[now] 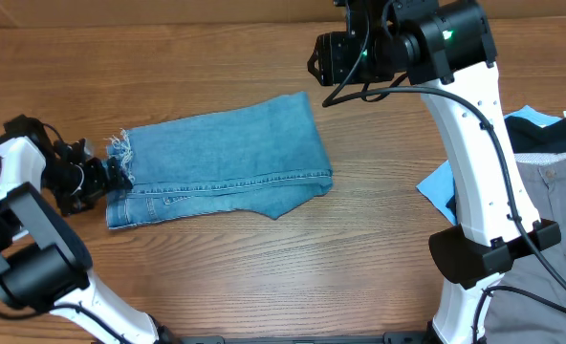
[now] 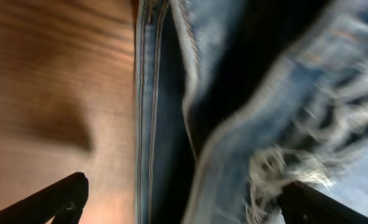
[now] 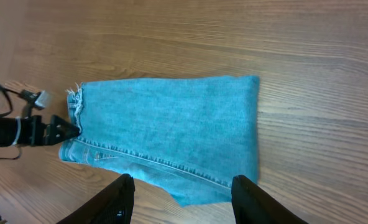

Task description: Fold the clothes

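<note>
At the bench's [image 1: 264, 277] left edge I have my left gripper [image 1: 111, 177] low against the left end of the jeans [image 1: 221, 158], jaws spread wide and clamped on nothing. Its wrist camera gives me what overhead cannot: a blurred close look at a stitched seam [image 2: 148, 93] and the whitish frayed hem [image 1: 120, 148]. The jeans lie left of the bench's centre, folded into a flat, slightly skewed rectangle. They are faded light blue, with the fray at the far left corner. My right gripper [image 3: 183, 182] hangs high over the far edge, fingers apart and empty; its camera takes in the whole fold. By the right edge lie a black garment [image 1: 541, 134], grey-beige trousers [image 1: 560, 205] and a blue piece [image 1: 441, 186].
</note>
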You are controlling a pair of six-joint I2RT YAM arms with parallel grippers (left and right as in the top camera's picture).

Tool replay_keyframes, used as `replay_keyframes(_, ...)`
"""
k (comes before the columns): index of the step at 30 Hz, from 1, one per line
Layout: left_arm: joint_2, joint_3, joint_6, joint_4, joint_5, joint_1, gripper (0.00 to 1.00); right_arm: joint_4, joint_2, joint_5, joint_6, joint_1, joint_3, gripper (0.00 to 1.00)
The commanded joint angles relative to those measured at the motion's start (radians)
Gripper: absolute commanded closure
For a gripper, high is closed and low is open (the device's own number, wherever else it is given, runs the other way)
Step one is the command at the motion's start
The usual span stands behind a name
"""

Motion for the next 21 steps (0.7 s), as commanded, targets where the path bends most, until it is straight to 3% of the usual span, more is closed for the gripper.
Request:
replay_keyframes(1,0.068,-0.010,0.055,0.038,0.054,0.004,0.00,-0.015,-0.025,0.009,-0.008,-0.003,0.018,0.46)
replay_keyframes(6,0.148,-0.010,0.117,0.059,0.179,-0.002,0.01,-0.020,-0.025,0.009,-0.007,-0.003,0.018,0.47)
replay_keyframes(14,0.241,-0.011,0.121,0.033,0.182,-0.031,0.24,-0.031,-0.025,0.009,-0.007,-0.003,0.018,0.47)
replay_keyframes(16,0.241,-0.011,0.121,0.034,0.183,-0.031,0.36,-0.032,-0.026,0.009,-0.007,-0.003,0.018,0.47)
replay_keyframes(18,0.241,-0.003,0.120,0.032,0.183,-0.029,0.59,-0.031,-0.027,0.009,-0.007,-0.003,0.018,0.47)
replay_keyframes(21,0.240,0.039,0.120,-0.018,0.182,-0.018,0.86,-0.030,-0.031,0.009,-0.007,-0.003,0.018,0.47)
